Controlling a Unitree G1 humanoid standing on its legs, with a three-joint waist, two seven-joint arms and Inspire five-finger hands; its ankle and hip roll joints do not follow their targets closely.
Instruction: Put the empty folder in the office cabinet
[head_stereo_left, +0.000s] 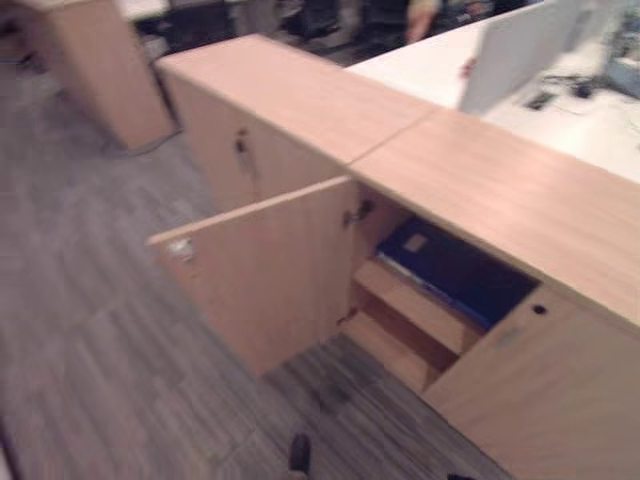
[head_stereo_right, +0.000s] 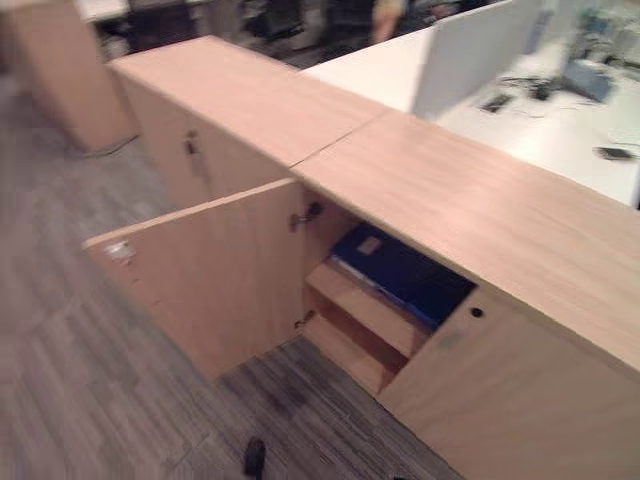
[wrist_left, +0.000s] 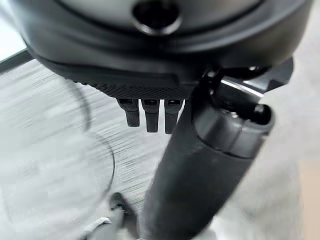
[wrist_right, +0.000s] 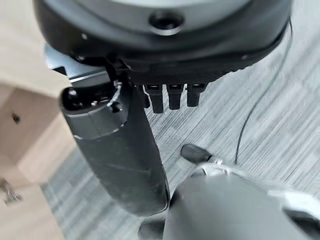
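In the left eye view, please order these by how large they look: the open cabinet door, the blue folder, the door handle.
1. open cabinet door, nearest the camera, which enlarges it
2. blue folder, partly hidden
3. door handle

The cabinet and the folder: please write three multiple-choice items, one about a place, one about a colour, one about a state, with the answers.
1. Where does the folder lie?
A. on the floor
B. on the upper shelf inside the cabinet
C. on top of the cabinet

2. What colour is the folder?
A. dark blue
B. red
C. white

3. How is the cabinet door?
A. shut
B. taken off
C. swung open

Answers: 1 B, it rests flat on the shelf under the top board. 2 A, its cover shows dark blue. 3 C, the door stands out from the opening.
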